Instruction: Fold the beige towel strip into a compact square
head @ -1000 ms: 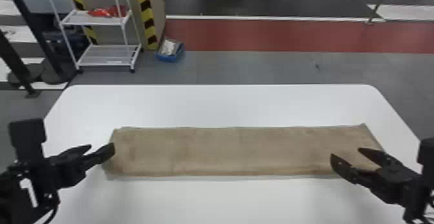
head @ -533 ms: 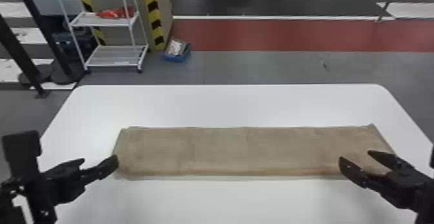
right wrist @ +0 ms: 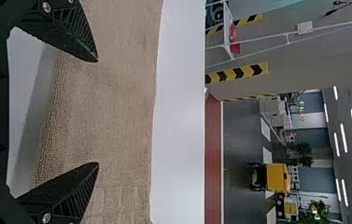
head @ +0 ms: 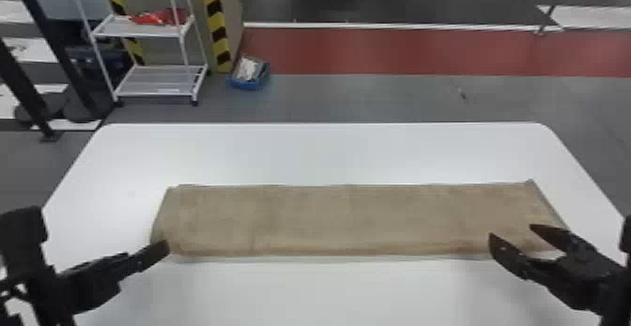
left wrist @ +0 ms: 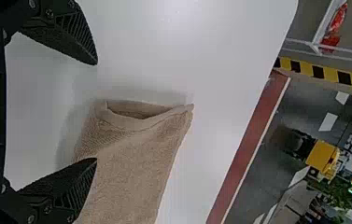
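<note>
My left gripper [left wrist: 96, 111] and right gripper [right wrist: 97, 112], both wide open and empty, have eased nearer me, by the 8 and 4 o'clock ends of the towel [head: 347, 219], stretched across my 12 o'clock, so a first pinch looks close

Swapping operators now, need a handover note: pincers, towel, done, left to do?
Left pincer: open, empty, at the strip's left end.
Right pincer: open, empty, near its right end.
Towel strip: laid out long, side to side on the white table.
Done: strip looks layered at the left end, fairly flat.
Left to do: fold its length into a compact square.
</note>
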